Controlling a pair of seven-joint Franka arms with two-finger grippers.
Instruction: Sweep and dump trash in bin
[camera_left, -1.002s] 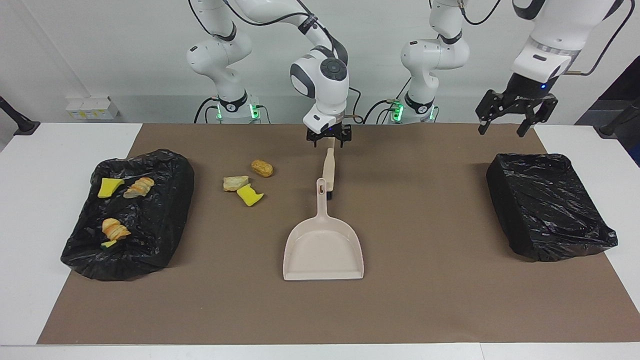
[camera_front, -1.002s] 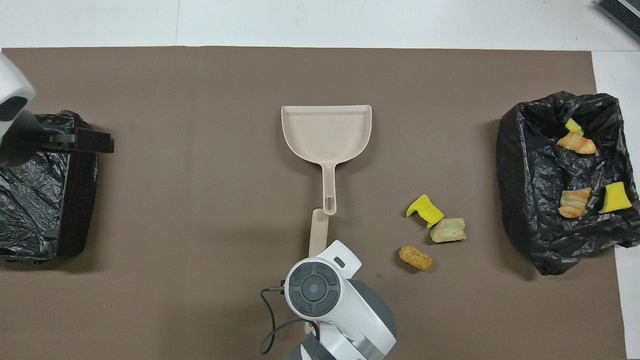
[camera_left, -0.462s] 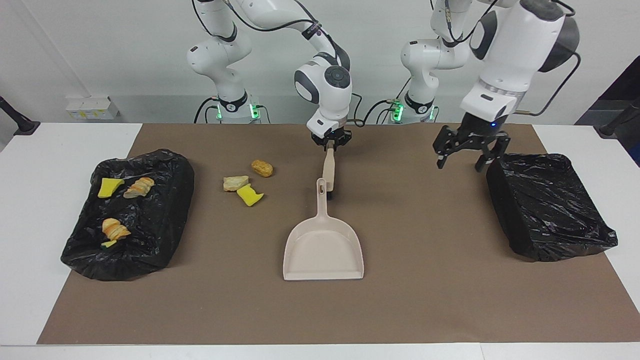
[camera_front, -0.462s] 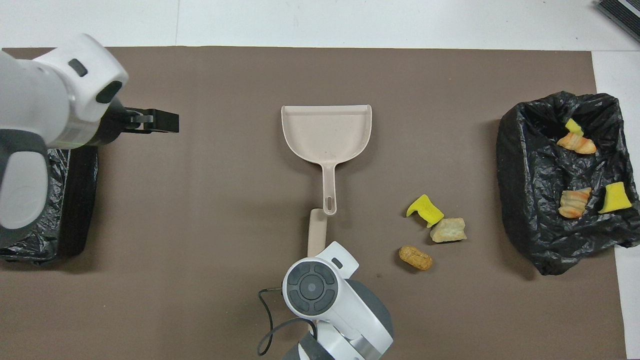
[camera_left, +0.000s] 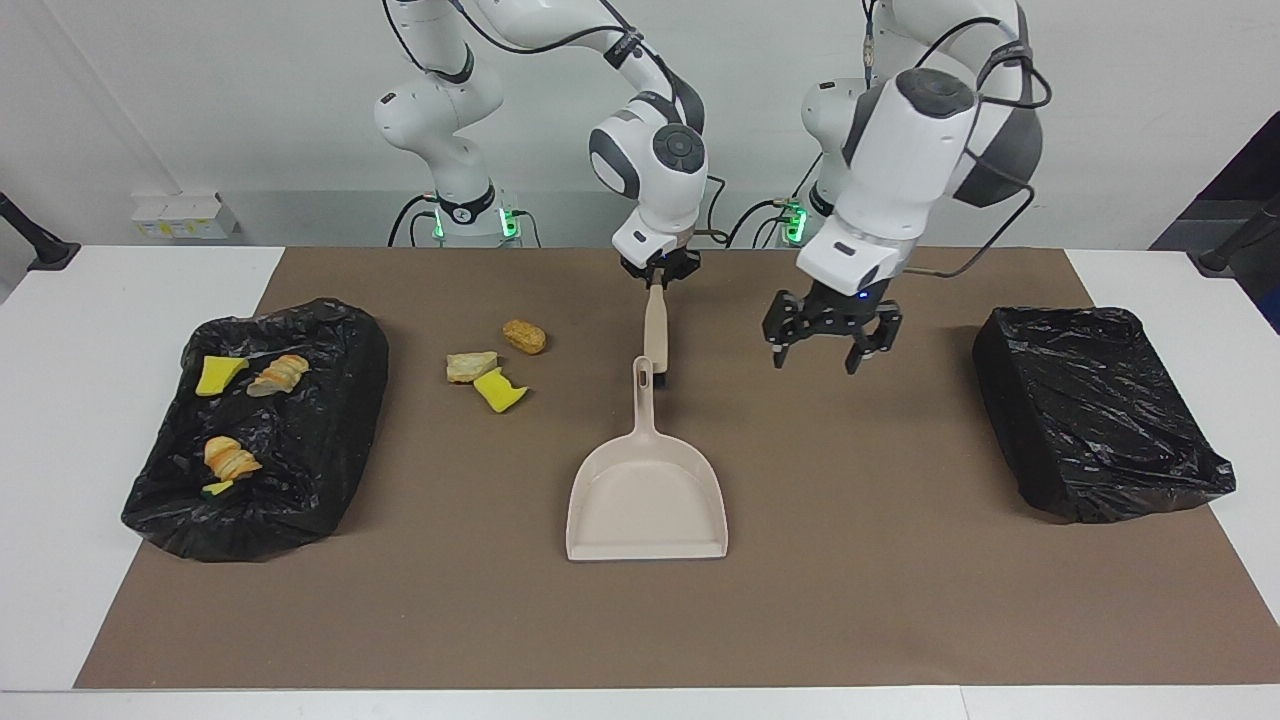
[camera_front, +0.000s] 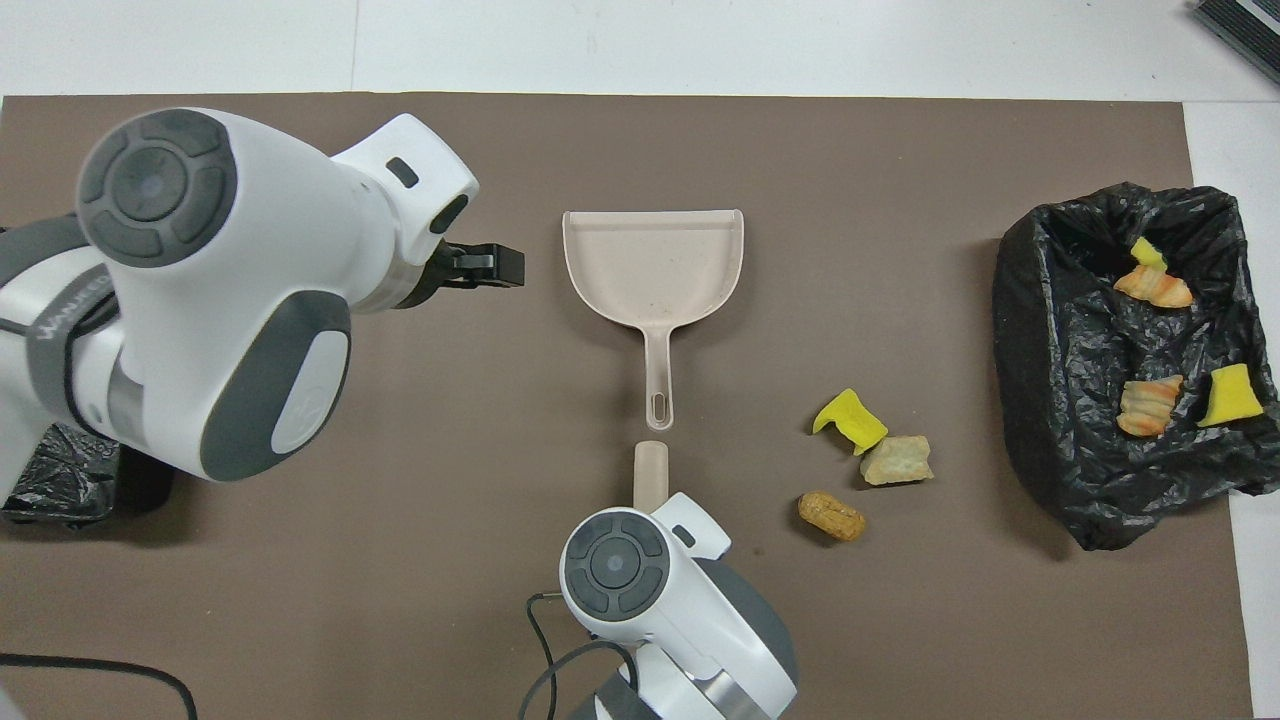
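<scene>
Three loose bits of trash lie on the brown mat: a yellow sponge piece (camera_left: 498, 390) (camera_front: 850, 420), a tan chunk (camera_left: 470, 366) (camera_front: 898, 460) and a brown chunk (camera_left: 524, 336) (camera_front: 831, 516). Beside them stands a black-lined bin (camera_left: 330, 400) (camera_front: 1060, 400) holding several more scraps. My right gripper (camera_left: 657, 280) is shut on the handle tip of the beige brush (camera_left: 655, 335) (camera_front: 648, 470), whose bristle end rests by the dustpan's handle. The beige dustpan (camera_left: 648, 500) (camera_front: 652, 265) lies flat mid-mat. My left gripper (camera_left: 818, 358) (camera_front: 490, 268) hangs open over bare mat beside the dustpan.
A second black-lined bin (camera_left: 1095, 410) (camera_front: 60, 480) sits at the left arm's end of the table, with nothing showing in it. The brown mat (camera_left: 900, 560) covers most of the white table.
My right gripper shut on the brush handle. My left arm swung down from over the bin at its end of the table toward the dustpan, still open.
</scene>
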